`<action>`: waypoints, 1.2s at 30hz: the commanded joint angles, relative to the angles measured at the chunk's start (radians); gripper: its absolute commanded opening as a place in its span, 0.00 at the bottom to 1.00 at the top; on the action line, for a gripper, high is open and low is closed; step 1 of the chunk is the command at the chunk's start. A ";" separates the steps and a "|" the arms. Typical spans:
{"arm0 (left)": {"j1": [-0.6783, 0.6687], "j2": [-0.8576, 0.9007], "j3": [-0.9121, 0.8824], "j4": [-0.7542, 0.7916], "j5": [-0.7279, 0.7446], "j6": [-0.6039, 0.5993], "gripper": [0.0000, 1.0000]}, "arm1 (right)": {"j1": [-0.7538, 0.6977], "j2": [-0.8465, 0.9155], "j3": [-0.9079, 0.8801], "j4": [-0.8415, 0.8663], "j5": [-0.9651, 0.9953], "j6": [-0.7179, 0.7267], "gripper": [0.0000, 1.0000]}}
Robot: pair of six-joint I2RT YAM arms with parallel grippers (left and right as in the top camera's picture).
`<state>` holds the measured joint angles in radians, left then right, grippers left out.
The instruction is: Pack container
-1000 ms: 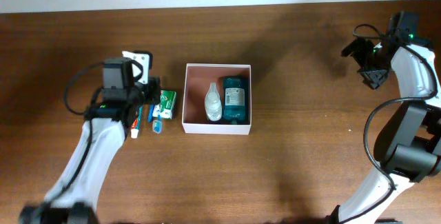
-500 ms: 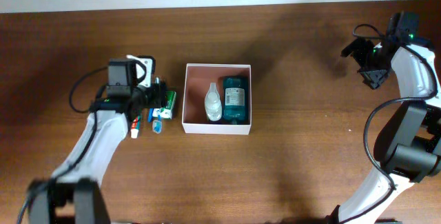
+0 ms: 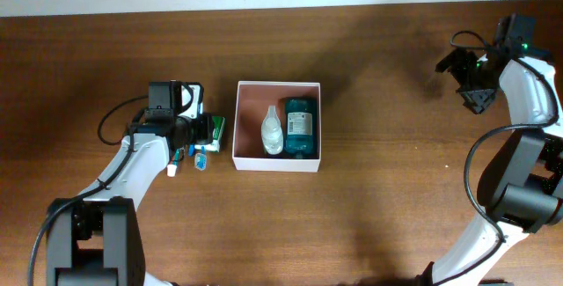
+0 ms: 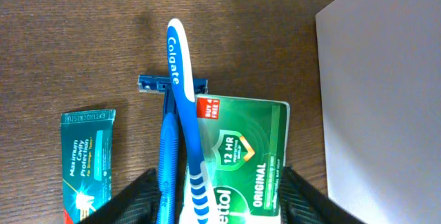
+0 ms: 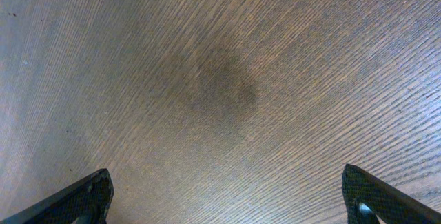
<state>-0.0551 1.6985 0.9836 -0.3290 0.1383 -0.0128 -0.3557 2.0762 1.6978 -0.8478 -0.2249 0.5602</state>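
Observation:
The container, a white-walled box with a reddish-brown inside, holds a clear bottle and a teal bottle. Its white wall fills the right of the left wrist view. Just left of it, my left gripper is closing on a green-and-white carton, with a blue-and-white Colgate toothbrush lying on it and a blue razor beside it; one finger meets the razor, the other the carton's edge. My right gripper hangs open over bare wood at the far right.
A teal toothpaste tube lies on the wood left of the razor, outside my left fingers. The wooden table stretches right of the container. The table's far edge runs along the top.
My left arm has come down onto the carton, toothbrush and razor. Its jaws opened, and are now closing in on them. The right arm has not moved.

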 commanded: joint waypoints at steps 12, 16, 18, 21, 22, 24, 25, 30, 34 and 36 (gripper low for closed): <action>-0.003 0.112 -0.003 0.060 -0.004 0.003 0.54 | -0.005 -0.002 0.003 0.000 0.013 -0.006 0.99; -0.003 0.118 -0.003 0.060 -0.004 0.003 0.45 | -0.005 -0.002 0.003 0.000 0.013 -0.006 0.98; -0.003 0.118 -0.003 0.060 -0.004 0.003 0.37 | -0.005 -0.002 0.003 0.000 0.013 -0.006 0.98; -0.003 0.118 -0.003 0.060 -0.004 0.003 0.26 | -0.005 -0.002 0.003 0.000 0.013 -0.006 0.99; -0.003 0.118 -0.003 0.060 -0.004 0.003 0.22 | -0.005 -0.002 0.003 0.000 0.013 -0.006 0.99; -0.003 0.118 -0.003 0.060 -0.004 0.003 0.17 | -0.005 -0.002 0.003 0.000 0.013 -0.006 0.99; -0.003 0.118 -0.003 0.060 -0.004 0.003 0.16 | -0.005 -0.002 0.003 0.000 0.013 -0.006 0.99; -0.003 0.117 -0.002 0.060 -0.004 0.003 0.09 | -0.005 -0.002 0.003 0.000 0.013 -0.006 0.99; -0.003 0.113 0.007 0.054 -0.004 0.003 0.02 | -0.005 -0.002 0.003 0.000 0.013 -0.006 0.99; -0.003 0.099 0.016 0.043 -0.004 0.003 0.01 | -0.005 -0.002 0.003 0.000 0.013 -0.006 0.99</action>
<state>-0.0566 1.7851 0.9928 -0.2661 0.1379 -0.0181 -0.3557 2.0762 1.6978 -0.8478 -0.2249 0.5602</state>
